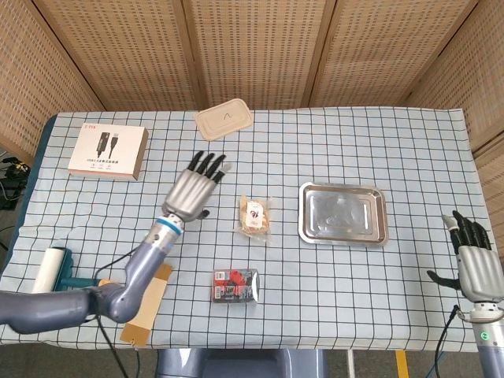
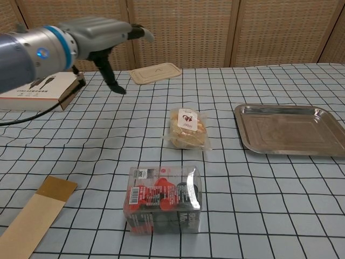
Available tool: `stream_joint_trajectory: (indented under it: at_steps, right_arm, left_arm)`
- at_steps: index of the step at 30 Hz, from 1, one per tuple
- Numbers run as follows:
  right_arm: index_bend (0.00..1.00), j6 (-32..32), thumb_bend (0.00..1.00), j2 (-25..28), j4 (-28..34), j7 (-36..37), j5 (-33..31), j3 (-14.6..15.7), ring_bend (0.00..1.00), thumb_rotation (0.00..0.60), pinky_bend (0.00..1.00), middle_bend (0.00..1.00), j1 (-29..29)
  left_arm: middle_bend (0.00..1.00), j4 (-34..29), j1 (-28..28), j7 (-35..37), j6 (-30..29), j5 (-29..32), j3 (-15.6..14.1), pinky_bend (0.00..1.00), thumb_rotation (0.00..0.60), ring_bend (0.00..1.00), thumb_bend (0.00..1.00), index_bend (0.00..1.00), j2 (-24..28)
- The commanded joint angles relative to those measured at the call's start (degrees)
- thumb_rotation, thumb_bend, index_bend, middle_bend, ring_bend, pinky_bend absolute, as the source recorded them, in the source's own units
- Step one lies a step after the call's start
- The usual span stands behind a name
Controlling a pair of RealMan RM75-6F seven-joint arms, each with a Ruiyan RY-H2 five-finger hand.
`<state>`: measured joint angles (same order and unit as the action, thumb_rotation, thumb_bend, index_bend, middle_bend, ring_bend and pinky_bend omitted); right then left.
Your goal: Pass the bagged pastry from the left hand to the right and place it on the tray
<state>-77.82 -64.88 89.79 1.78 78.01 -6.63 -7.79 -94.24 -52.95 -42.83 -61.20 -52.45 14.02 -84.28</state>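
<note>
The bagged pastry (image 1: pixel 254 216) lies flat on the cloth just left of the tray (image 1: pixel 343 234), its long axis probably near-to-far, with the spread, empty left hand (image 1: pixel 193 191) much closer than the spread right hand (image 1: pixel 471 261) far right.

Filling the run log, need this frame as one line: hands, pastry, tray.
left robot hand: open, raised, off pastry | right robot hand: open, idle at table edge | bagged pastry: on tablecloth, left of tray | tray: empty
</note>
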Motion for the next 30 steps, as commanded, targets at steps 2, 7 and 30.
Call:
stream_joint_trajectory:
  at_steps: [2, 7, 30]
  right_arm:
    - [0.00, 0.0, 0.14, -0.7, 0.2, -1.4, 0.6, 0.3, 0.00, 0.600, 0.00, 0.00, -0.3]
    - [0.00, -0.1, 0.14, -2.2, 0.5, -4.6, 2.0, 1.1, 0.00, 0.600, 0.00, 0.00, -0.9]
    - [0.00, 22.5, 0.13, -15.6, 11.4, -26.6, -9.9, -7.9, 0.00, 0.600, 0.00, 0.00, -24.6]
  left_arm:
    - [0.00, -8.4, 9.3, 5.3, -7.7, -6.9, -6.1, 0.00, 0.600, 0.00, 0.00, 0.00, 10.1]
    - [0.00, -10.9, 18.9, 10.9, -14.9, -13.2, -13.3, 0.00, 0.600, 0.00, 0.00, 0.00, 16.1]
    - [0.00, -2.6, 37.1, 29.0, -26.8, -26.4, -18.5, 0.00, 0.600, 0.00, 0.00, 0.00, 17.2]
